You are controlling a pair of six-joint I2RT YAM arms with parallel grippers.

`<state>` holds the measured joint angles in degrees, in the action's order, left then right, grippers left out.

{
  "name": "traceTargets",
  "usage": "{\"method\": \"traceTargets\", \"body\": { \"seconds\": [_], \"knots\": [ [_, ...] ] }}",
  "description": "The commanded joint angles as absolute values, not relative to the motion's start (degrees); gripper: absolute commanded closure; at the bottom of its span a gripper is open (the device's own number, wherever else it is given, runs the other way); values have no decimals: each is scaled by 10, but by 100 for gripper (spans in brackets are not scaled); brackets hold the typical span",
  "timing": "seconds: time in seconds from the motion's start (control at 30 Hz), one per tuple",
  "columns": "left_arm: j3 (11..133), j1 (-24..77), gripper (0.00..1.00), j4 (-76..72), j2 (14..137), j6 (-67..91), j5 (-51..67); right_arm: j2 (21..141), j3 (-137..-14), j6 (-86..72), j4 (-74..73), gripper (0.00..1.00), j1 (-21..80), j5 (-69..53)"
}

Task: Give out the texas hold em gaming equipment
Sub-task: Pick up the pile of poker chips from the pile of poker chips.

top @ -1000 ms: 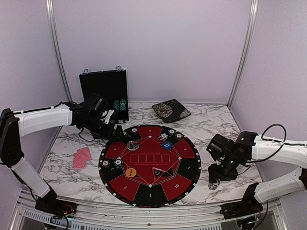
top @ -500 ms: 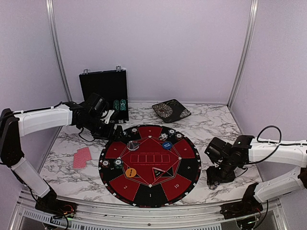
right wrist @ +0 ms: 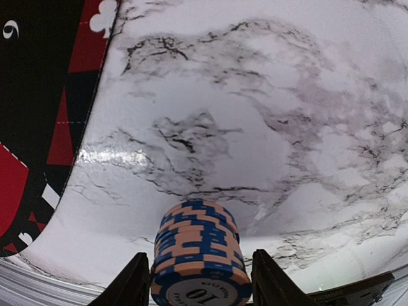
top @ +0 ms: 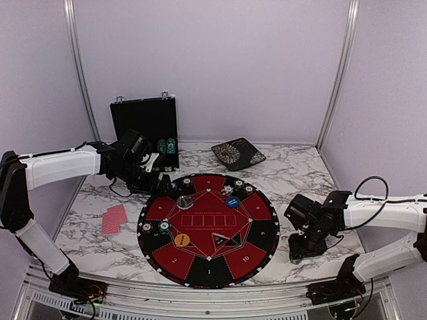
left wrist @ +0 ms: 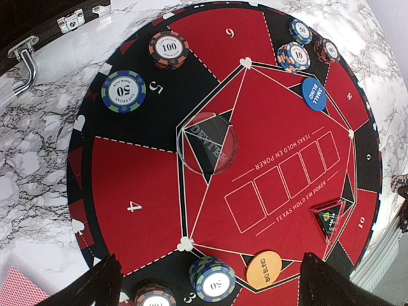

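Note:
My right gripper [top: 297, 254] is down at the marble, right of the round mat [top: 200, 265]. Its fingers are closing around a blue-and-orange stack of 10 chips [right wrist: 199, 252] standing on the table, and it also shows in the right wrist view [right wrist: 199, 284]. My left gripper [top: 160, 183] hovers open and empty over the mat's far-left edge, and it also shows in the left wrist view [left wrist: 210, 284]. On the mat lie a clear disc [left wrist: 208, 143], a blue button [left wrist: 314, 94], an orange button [left wrist: 263, 268] and several chip stacks [left wrist: 169, 49]. Red-backed cards [top: 114, 219] lie left of the mat.
A black hinged case [top: 143, 123] stands open at the back left with chips [top: 167, 145] in it. A dark patterned tray [top: 238, 154] lies at the back centre. The mat's edge [right wrist: 38, 159] is left of the right gripper. The table's front rail is just beyond it.
My right arm has sunk lower over the chip stack, which stayed in place. The left arm has not moved.

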<state>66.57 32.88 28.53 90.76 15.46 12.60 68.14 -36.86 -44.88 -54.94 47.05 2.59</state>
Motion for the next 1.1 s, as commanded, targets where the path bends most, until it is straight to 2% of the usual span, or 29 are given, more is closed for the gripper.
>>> {"method": "traceTargets", "body": {
  "seconds": [0.0,0.2,0.77,1.07],
  "knots": [
    [659,325,1,282,916,157,132,679,-371,-457,-543,48,475,28],
    [659,325,1,282,916,157,131,682,-373,-454,-539,51,475,28],
    [659,325,1,282,914,156,131,684,-397,-451,-558,69,475,38],
    [660,325,1,282,914,157,131,684,-422,-448,-575,72,475,45]
  ]
}}
